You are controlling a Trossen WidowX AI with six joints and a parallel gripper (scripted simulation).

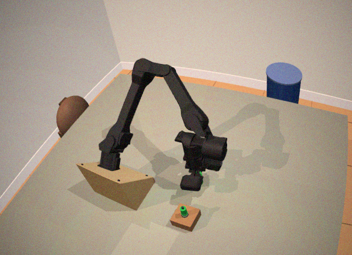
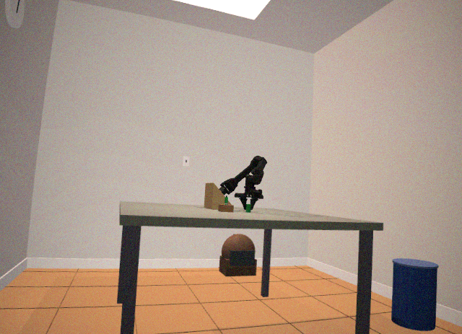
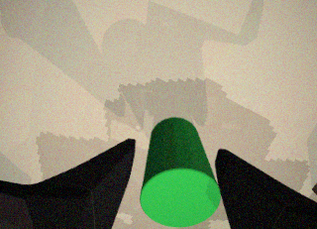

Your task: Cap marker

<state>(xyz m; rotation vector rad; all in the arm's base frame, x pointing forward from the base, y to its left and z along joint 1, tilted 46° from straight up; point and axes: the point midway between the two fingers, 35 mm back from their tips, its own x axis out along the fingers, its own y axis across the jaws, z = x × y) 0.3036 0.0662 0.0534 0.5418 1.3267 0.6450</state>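
Wrist view, left to right: one dark finger [image 3: 79, 196], then the green cap [image 3: 178, 176] standing upright on the table [image 3: 66, 51], then the other finger. A thin gap shows on each side of the cap, so the gripper [image 3: 174, 179] is partly open around it with the jaws not yet touching it; it has hold of nothing.

In the top view the tan wedge base [image 1: 119, 184] carries the arm at left. To its right the gripper [image 1: 196, 175] is lowered to the table, and only a sliver of the cap [image 1: 200, 174] shows beside the black fingers. Nearer the camera sits the brown holder block [image 1: 188, 219] with the green marker [image 1: 183, 211] upright in it, uncapped, near the cap but apart from it.

No brand, label or writing can be read on any object.
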